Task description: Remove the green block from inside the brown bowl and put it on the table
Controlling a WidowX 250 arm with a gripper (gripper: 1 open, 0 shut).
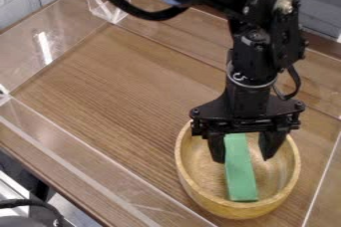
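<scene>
Green and smooth, the block (238, 168) is seen lying inside the brown bowl (194, 187) — it could be nudged against the wall if the fingers are lowered off-centre. Beyond it, the black gripper (241, 131) is spread wide over the bowl, with nothing grasped — contact with the block cannot be told.

Bright, soft light falls over the brown bowl (197, 184), with a pale sheen along the table (118, 79) to its left and faint glare on the clear plastic wall (67, 171) beyond; the black gripper (242, 139) above it loses detail in shade, and fine edges look slightly soft
</scene>
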